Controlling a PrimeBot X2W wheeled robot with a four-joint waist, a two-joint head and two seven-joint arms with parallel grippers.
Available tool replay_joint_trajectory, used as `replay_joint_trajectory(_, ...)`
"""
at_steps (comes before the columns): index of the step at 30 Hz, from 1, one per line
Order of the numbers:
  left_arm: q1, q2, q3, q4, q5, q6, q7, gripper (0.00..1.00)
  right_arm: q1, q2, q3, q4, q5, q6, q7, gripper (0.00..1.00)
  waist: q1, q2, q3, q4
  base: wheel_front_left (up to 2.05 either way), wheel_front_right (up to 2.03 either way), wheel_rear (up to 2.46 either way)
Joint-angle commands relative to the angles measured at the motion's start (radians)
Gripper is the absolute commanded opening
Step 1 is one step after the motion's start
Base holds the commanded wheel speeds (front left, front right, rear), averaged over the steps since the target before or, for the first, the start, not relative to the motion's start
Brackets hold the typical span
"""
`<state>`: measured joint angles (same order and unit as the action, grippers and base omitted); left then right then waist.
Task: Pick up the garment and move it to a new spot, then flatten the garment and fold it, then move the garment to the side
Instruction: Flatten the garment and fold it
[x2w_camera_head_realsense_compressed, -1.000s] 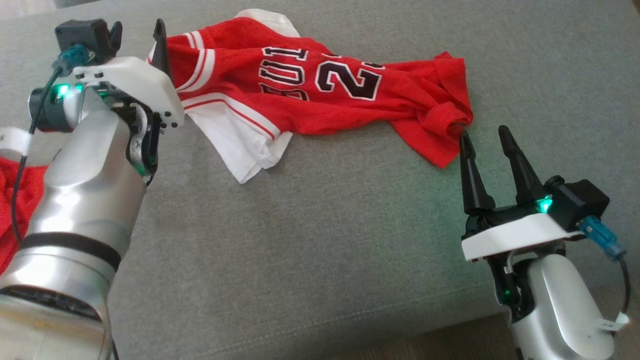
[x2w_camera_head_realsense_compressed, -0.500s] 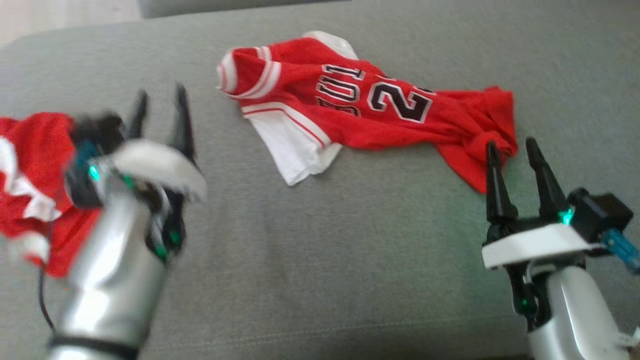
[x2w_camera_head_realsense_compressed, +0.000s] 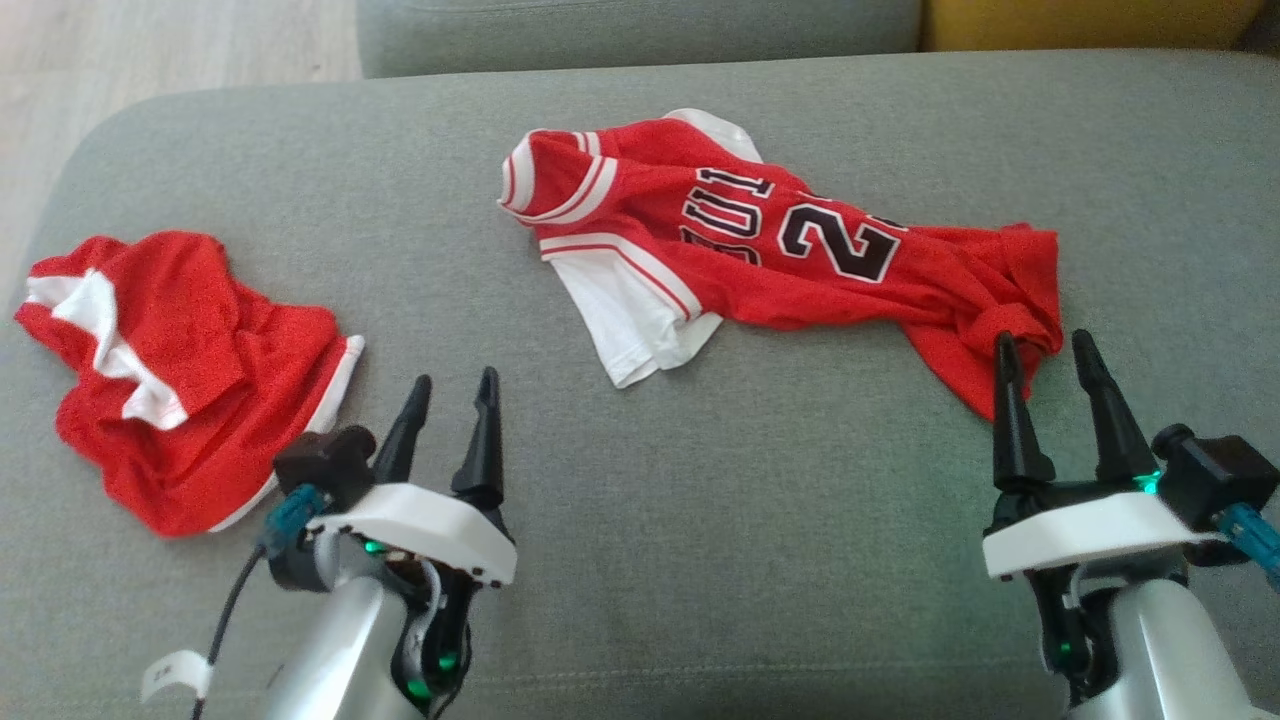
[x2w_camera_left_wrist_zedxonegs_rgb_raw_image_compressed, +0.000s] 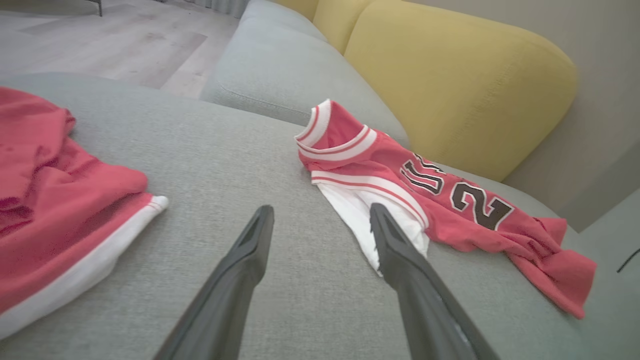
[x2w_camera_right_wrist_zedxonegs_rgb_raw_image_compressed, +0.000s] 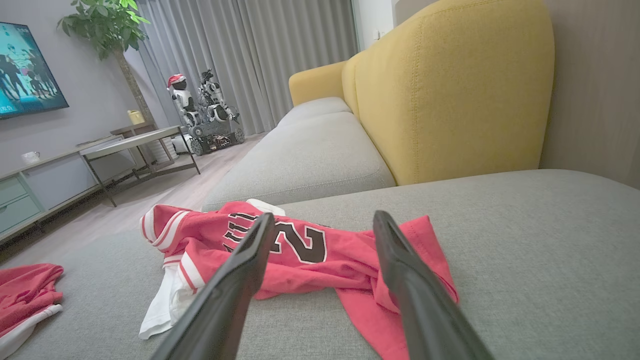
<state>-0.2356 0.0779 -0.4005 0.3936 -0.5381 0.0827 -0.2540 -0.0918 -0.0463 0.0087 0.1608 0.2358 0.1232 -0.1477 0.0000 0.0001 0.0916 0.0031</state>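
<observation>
The garment (x2w_camera_head_realsense_compressed: 800, 270), a red jersey with white trim and dark numbers, lies crumpled across the grey sofa cushion (x2w_camera_head_realsense_compressed: 700, 520). My left gripper (x2w_camera_head_realsense_compressed: 455, 378) is open above bare cushion, well short of the jersey's white sleeve, holding nothing. My right gripper (x2w_camera_head_realsense_compressed: 1042, 338) is open too, its fingertips just at the jersey's bunched red hem. In the left wrist view the jersey (x2w_camera_left_wrist_zedxonegs_rgb_raw_image_compressed: 430, 195) lies ahead and to the right of my left gripper (x2w_camera_left_wrist_zedxonegs_rgb_raw_image_compressed: 321, 210). In the right wrist view the jersey (x2w_camera_right_wrist_zedxonegs_rgb_raw_image_compressed: 310, 255) lies just beyond my right gripper (x2w_camera_right_wrist_zedxonegs_rgb_raw_image_compressed: 324, 216).
Red shorts (x2w_camera_head_realsense_compressed: 190, 370) with white trim lie rumpled at the cushion's left end, also seen as the shorts (x2w_camera_left_wrist_zedxonegs_rgb_raw_image_compressed: 55, 210). A yellow backrest (x2w_camera_right_wrist_zedxonegs_rgb_raw_image_compressed: 450, 100) rises behind the seat. Wooden floor (x2w_camera_head_realsense_compressed: 150, 50) lies past the cushion's left edge. A low table (x2w_camera_right_wrist_zedxonegs_rgb_raw_image_compressed: 135, 142) stands on it.
The head camera has shifted, bringing the shorts fully into view. My left gripper has pulled back from the jersey's collar to the lower left, empty. The right gripper has stayed by the hem.
</observation>
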Motion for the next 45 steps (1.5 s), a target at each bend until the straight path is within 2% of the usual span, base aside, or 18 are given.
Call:
replay_joint_trajectory(1,-0.032,0.001,0.035,-0.031,0.010,-0.007,-0.008,1.00,-0.024,-0.004,0.029,-0.039,-0.008,0.008,0.001,1.00,0.0000,-0.0001,0.002,-0.010,0.00,0.00,0.00)
replay_joint_trajectory(6,-0.064,-0.012,-0.008,0.021,0.013,-0.041,0.001,1.00,-0.031,-0.004,0.055,-0.046,-0.009,0.008,0.005,1.00,0.0000,-0.0001,0.025,-0.056,0.00,0.00,0.00)
replay_joint_trajectory(10,-0.113,-0.020,-0.054,0.090,-0.010,-0.068,0.063,1.00,-0.044,-0.004,0.068,-0.051,-0.010,0.008,0.006,1.00,0.0000,-0.0001,0.056,-0.100,0.00,0.00,0.00)
replay_joint_trajectory(16,-0.197,-0.026,-0.062,0.195,-0.069,-0.055,0.107,1.00,-0.067,-0.004,0.082,-0.045,-0.003,0.008,-0.004,1.00,0.0000,-0.0001,0.097,-0.162,0.00,0.00,0.00)
replay_joint_trajectory(22,-0.260,-0.027,-0.076,0.297,-0.091,-0.018,0.125,1.00,-0.081,-0.004,0.088,-0.033,0.002,0.008,-0.017,1.00,0.0000,-0.0001,0.118,-0.200,0.00,0.00,0.00)
replay_joint_trajectory(36,-0.328,-0.028,-0.098,0.412,-0.132,-0.014,0.079,1.00,-0.088,-0.004,0.087,-0.019,0.006,0.008,-0.034,1.00,0.0000,-0.0001,0.140,-0.208,0.00,0.00,0.00)
replay_joint_trajectory(37,-0.332,-0.028,-0.102,0.417,-0.136,-0.014,0.077,0.42,-0.089,-0.004,0.088,-0.018,0.006,0.008,-0.034,1.00,0.0000,-0.0001,0.142,-0.206,0.00,0.00,0.00)
replay_joint_trajectory(38,-0.336,-0.028,-0.105,0.421,-0.141,-0.016,0.075,0.00,-0.090,-0.004,0.088,-0.018,0.006,0.008,-0.036,1.00,0.0000,-0.0001,0.143,-0.205,0.00,0.00,0.00)
replay_joint_trajectory(45,-0.361,-0.026,-0.109,0.441,-0.163,-0.017,0.033,0.00,-0.086,-0.004,0.090,0.005,0.008,0.008,-0.027,1.00,0.0000,-0.0001,0.138,-0.185,0.00,0.00,0.00)
